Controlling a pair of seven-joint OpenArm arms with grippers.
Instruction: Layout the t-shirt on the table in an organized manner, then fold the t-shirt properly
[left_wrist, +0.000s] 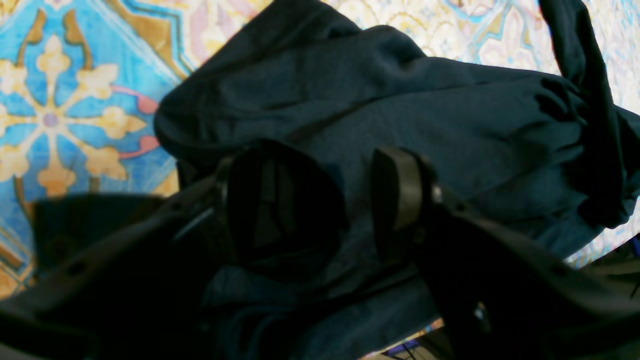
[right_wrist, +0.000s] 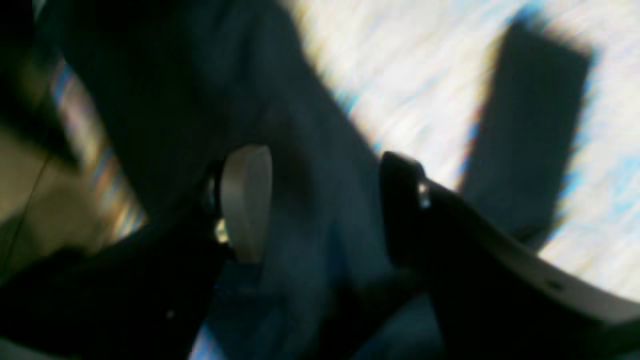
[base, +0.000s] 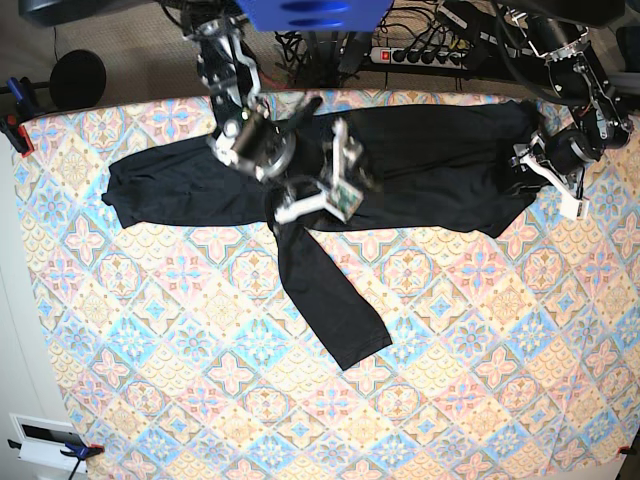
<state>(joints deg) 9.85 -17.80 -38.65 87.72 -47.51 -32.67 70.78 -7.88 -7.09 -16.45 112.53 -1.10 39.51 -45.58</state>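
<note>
The black t-shirt (base: 430, 160) lies stretched across the far part of the table (base: 250, 380). One sleeve reaches left, and another slants down toward the middle. My right gripper (base: 318, 182) hovers over the shirt's middle where that slanting sleeve starts. In the right wrist view, blurred, the right gripper (right_wrist: 325, 200) is open with dark t-shirt (right_wrist: 310, 150) fabric under the gap. My left gripper (base: 535, 165) is at the shirt's bunched right end. Seen from the left wrist, this left gripper (left_wrist: 357, 200) is open, with crumpled t-shirt (left_wrist: 400, 100) between and around its fingers.
A power strip (base: 420, 52) and cables lie beyond the table's far edge. Red clamps (base: 15, 130) grip the far left corner of the cloth. The table's right edge runs close to the left arm. Patterned table (left_wrist: 60, 100) cloth shows left of the shirt.
</note>
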